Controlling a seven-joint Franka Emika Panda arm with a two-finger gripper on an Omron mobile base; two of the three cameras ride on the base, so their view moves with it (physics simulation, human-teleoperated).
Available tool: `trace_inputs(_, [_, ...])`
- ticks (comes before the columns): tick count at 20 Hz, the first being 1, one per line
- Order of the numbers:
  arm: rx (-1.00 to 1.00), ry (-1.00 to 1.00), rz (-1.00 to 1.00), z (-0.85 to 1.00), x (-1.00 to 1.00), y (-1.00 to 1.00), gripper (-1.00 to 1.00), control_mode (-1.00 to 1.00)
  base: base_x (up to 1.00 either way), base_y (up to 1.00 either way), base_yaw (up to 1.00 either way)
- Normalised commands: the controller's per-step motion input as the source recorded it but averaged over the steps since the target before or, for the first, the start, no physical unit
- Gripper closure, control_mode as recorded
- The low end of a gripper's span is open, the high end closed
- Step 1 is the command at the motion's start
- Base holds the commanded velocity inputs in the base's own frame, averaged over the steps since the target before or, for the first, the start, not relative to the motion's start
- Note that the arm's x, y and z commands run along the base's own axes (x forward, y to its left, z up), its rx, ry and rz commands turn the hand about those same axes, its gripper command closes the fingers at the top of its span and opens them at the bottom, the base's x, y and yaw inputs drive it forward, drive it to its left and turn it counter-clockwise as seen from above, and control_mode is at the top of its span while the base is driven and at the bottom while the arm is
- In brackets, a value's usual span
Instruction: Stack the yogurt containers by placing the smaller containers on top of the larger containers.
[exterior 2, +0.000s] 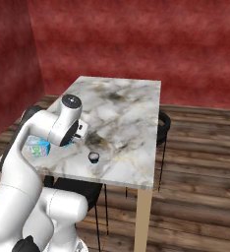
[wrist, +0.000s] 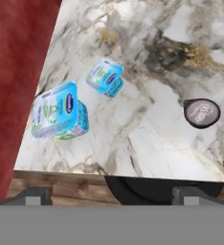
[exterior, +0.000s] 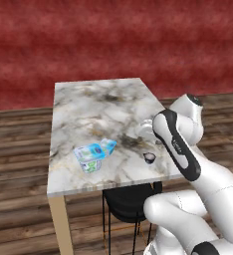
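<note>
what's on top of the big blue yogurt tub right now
Nothing is stacked on the big tub; its blue lid is bare. The small teal tub lies beside it and the dark cup stands apart on the marble table.

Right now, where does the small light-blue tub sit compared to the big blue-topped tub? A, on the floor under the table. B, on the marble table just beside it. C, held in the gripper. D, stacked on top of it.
B: the small light-blue tub rests on the marble table next to the big tub, not stacked on it.
</note>
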Motion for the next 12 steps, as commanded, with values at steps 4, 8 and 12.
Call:
trace_inputs(4, [0.02, -0.07, -0.03, -0.06, 0.33, 0.00, -1.00, -1.00, 0.00, 0.00, 0.00])
trace_inputs(8, [0.01, -0.04, -0.04, -0.04, 0.32, 0.00, -1.00, -1.00, 0.00, 0.00, 0.00])
trace_inputs(12, [0.04, 0.00, -0.05, -0.07, 0.17, 0.00, -1.00, -1.00, 0.00, 0.00, 0.00])
